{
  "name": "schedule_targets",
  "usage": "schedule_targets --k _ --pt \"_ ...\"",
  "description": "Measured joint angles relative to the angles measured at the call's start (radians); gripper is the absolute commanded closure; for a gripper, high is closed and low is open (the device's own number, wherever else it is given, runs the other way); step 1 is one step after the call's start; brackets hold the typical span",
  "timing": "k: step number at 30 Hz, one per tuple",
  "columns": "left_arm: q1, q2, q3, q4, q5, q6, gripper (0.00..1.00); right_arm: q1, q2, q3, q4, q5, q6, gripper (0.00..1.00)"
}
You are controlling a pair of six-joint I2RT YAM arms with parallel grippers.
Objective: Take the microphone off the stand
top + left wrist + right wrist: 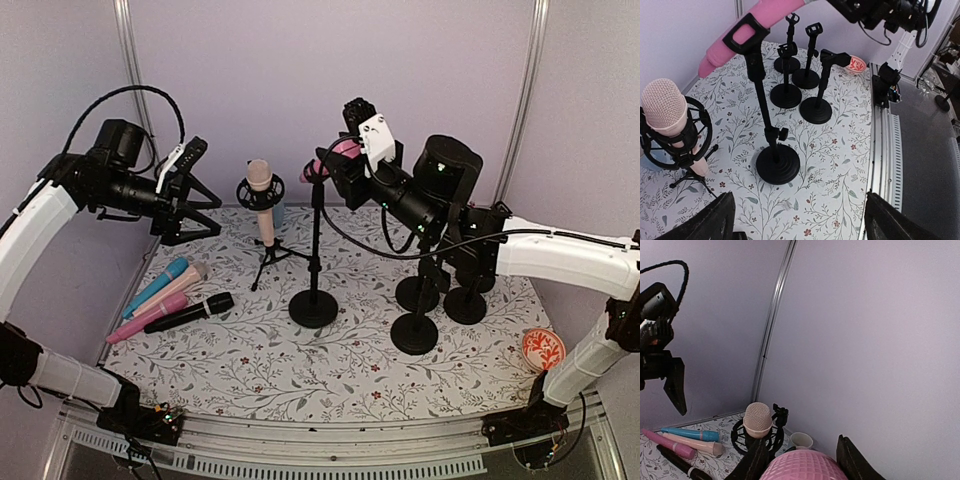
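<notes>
A pink microphone (340, 150) sits tilted in the clip (745, 35) of a tall black stand (316, 250) with a round base (777, 164) at mid table. My right gripper (335, 165) is shut on the microphone's mesh head (802, 467), one finger on each side of it. The pink body (765, 15) still passes through the clip. My left gripper (215, 215) is open and empty, held high at the left, its fingers (710, 220) wide apart over the mat.
A beige microphone (260, 185) in a shock mount on a small tripod stands left of the stand. Several loose microphones (165, 295) lie at the left. Several empty black stands (430, 300) cluster at the right. An orange disc (543, 348) lies near the right edge.
</notes>
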Motion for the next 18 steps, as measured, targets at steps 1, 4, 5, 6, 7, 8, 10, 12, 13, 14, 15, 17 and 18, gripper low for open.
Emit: schedule_targets --k 1,4,5,6,7,8,10,12,13,14,15,17,18 --pt "-0.002 -0.001 -0.008 0.008 0.005 -0.010 0.12 0.018 -0.006 -0.011 0.000 0.000 0.010 1.00" --pt "-0.013 -0.001 -0.032 0.042 0.015 -0.044 0.14 0.073 -0.011 -0.032 0.005 0.005 0.025 1.00" --pt "-0.020 -0.001 -0.038 0.052 0.018 -0.056 0.14 0.087 -0.011 -0.036 0.006 0.010 0.025 1.00" --pt "-0.027 -0.001 -0.042 0.064 0.020 -0.068 0.15 0.109 -0.011 -0.042 0.011 0.018 0.024 1.00" --pt "-0.034 -0.001 -0.045 0.073 0.022 -0.078 0.16 0.123 -0.011 -0.044 0.014 0.026 0.021 1.00" --pt "-0.043 0.000 -0.046 0.084 0.024 -0.087 0.16 0.138 -0.010 -0.046 0.019 0.033 0.019 1.00" --pt "-0.064 0.002 -0.047 0.107 0.032 -0.108 0.16 0.177 -0.007 -0.046 0.042 0.051 0.004 1.00" --pt "-0.085 0.003 -0.056 0.132 0.038 -0.127 0.16 0.205 -0.003 -0.045 0.068 0.061 -0.014 1.00" --pt "-0.093 0.003 -0.063 0.143 0.040 -0.133 0.16 0.218 0.002 -0.045 0.083 0.067 -0.022 1.00" --pt "-0.101 0.003 -0.075 0.156 0.041 -0.144 0.16 0.227 0.008 -0.042 0.094 0.068 -0.027 1.00" --pt "-0.107 0.003 -0.089 0.168 0.043 -0.153 0.17 0.238 0.021 -0.034 0.110 0.071 -0.033 1.00" --pt "-0.113 0.002 -0.124 0.192 0.048 -0.178 0.17 0.249 0.050 -0.012 0.124 0.072 -0.042 1.00" --pt "-0.113 0.000 -0.145 0.204 0.052 -0.192 0.18 0.255 0.074 0.006 0.131 0.072 -0.047 1.00"
